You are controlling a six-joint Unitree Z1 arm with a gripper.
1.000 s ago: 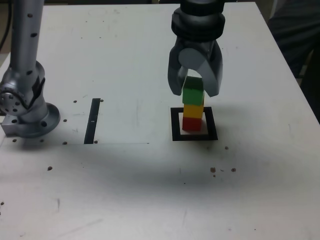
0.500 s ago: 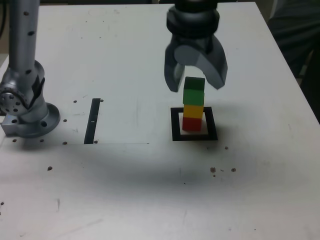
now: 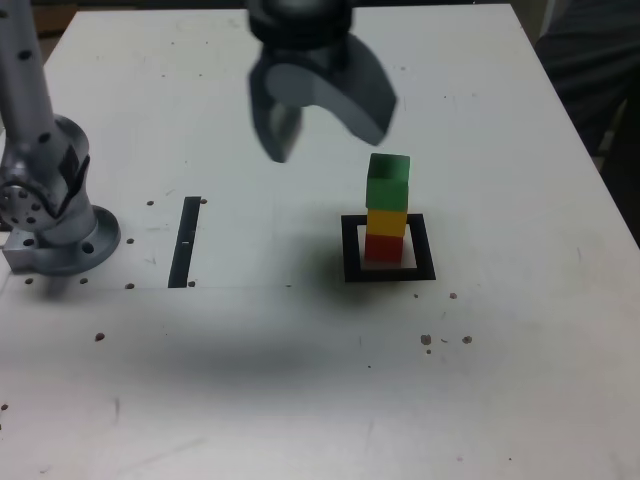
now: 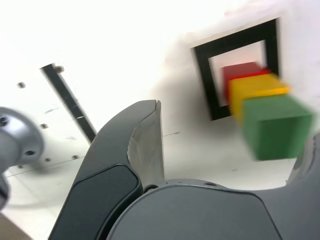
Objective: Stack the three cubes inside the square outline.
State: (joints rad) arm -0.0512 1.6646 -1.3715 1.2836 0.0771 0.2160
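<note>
Three cubes stand in one upright stack on the desk (image 3: pixel 240 400), one of each colour: the red cube (image 3: pixel 384 248) lowest, the yellow cube (image 3: pixel 386 222) on it, and the green cube (image 3: pixel 388 182) on top. One square outline (image 3: pixel 424 248), thick and black with a pale centre, surrounds the foot of the stack; in the exterior view the red cube sits within its border. Taking the stack as the centre of a clock in that view, the one hand (image 3: pixel 328 147) hangs at about eleven o'clock, above the desk and apart from the green cube, its two fingers spread wide with a broad gap between them. One narrow black strip (image 3: pixel 185 242) lies at about nine o'clock, its length running roughly from twelve to six. Farther out toward nine o'clock stands one round grey base (image 3: pixel 75 245), with a grey arm section (image 3: pixel 25 90) rising beside it. Small dark spots dot the desk, among them two brownish ones at roughly five o'clock from the square outline. Dark material (image 3: pixel 590 65) fills the area past the desk's edge at about two o'clock. The wrist view shows the same three cubes, slightly blurred, the green one nearest the camera and the yellow between it and the red, which lies over the outline's pale centre.
</note>
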